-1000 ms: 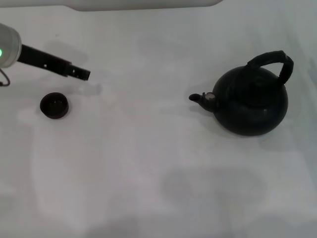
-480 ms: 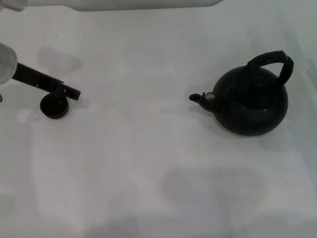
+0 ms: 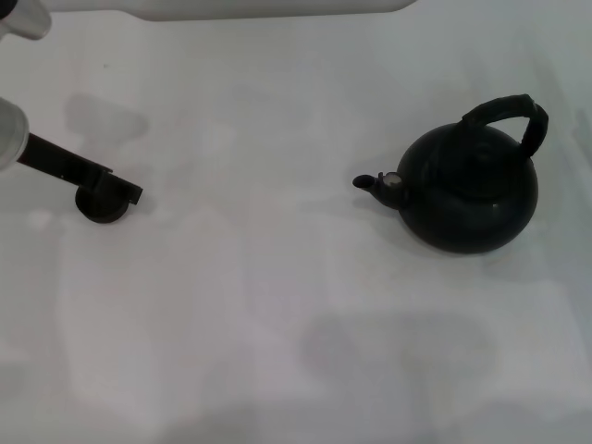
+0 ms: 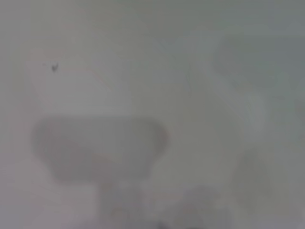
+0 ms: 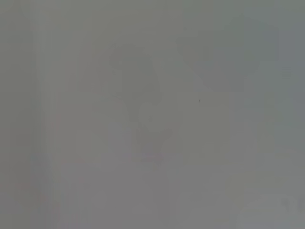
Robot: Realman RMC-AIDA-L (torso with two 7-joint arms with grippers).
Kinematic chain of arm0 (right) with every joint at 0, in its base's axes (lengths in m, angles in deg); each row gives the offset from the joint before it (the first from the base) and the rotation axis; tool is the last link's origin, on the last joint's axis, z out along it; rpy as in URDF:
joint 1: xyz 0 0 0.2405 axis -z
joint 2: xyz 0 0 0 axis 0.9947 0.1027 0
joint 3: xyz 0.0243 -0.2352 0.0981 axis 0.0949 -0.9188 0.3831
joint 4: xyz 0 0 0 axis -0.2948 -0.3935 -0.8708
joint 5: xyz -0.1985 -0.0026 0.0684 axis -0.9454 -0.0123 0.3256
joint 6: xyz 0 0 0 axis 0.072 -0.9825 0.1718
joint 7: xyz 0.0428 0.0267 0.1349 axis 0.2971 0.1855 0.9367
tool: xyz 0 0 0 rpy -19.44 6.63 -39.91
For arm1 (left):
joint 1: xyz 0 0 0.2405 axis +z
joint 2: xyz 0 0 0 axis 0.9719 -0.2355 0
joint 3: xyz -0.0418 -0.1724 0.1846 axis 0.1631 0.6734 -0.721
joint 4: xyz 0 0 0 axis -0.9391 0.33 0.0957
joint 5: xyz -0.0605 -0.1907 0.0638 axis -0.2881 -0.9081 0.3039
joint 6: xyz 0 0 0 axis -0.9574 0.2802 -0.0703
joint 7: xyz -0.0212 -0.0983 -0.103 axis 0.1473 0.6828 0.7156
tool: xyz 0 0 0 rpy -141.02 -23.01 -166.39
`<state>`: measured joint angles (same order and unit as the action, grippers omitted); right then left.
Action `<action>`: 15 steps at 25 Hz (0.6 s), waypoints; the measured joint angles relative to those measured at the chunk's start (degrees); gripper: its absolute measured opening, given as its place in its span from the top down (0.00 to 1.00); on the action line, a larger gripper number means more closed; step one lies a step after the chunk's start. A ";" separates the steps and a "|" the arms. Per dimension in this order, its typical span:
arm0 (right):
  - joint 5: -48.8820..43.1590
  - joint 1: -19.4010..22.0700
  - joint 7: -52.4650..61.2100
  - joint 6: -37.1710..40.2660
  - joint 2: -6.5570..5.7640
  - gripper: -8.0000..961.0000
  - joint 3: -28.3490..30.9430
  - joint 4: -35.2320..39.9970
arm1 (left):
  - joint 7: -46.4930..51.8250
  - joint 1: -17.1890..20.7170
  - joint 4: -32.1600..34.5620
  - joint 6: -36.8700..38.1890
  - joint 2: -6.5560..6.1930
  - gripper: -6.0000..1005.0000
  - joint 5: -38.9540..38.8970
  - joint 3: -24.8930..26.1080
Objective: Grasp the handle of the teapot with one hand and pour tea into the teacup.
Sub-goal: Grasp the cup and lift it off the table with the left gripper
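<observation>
The teapot [image 3: 472, 194] is a large round matte black pot standing upright at the right of the white table, its short spout [image 3: 375, 182] pointing left. Its arched black handle [image 3: 507, 113] stands over its top with nothing on it. The small black teacup [image 3: 100, 212] sits at the far left. My left gripper [image 3: 129, 194] reaches in from the left edge as a black bar and lies across the teacup's top, hiding most of it. The right gripper is out of view. Both wrist views show only blurred white surface.
The white table [image 3: 277, 277] spreads between the teacup and the teapot with faint grey shadows on it. A white rim [image 3: 268, 9] runs along the back edge.
My left gripper has moved down and to the left, from beyond the teacup to lying across its top. The teapot and teacup have not moved.
</observation>
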<state>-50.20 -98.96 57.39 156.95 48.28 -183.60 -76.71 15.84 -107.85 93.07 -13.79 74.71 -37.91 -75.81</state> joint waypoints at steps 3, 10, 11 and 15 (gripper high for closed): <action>0.00 0.00 0.00 0.00 0.00 0.09 0.02 0.00 | 0.02 0.00 -0.09 -0.06 0.00 0.12 0.55 -0.12; 0.00 -0.07 0.00 0.00 0.00 0.09 0.07 0.00 | 0.03 0.08 -0.77 -0.86 0.06 0.12 0.71 -0.16; -0.01 -0.07 0.00 0.00 0.00 0.09 0.07 0.00 | 0.03 0.06 -0.93 -1.09 0.03 0.12 0.71 -0.15; -0.04 -0.13 0.00 0.00 -0.06 0.09 0.07 0.00 | 0.03 -0.03 -1.44 -1.51 -0.06 0.13 0.72 0.07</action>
<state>-50.25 -99.09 57.39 156.95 48.22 -183.53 -76.71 15.87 -107.88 91.63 -15.30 74.64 -37.19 -75.75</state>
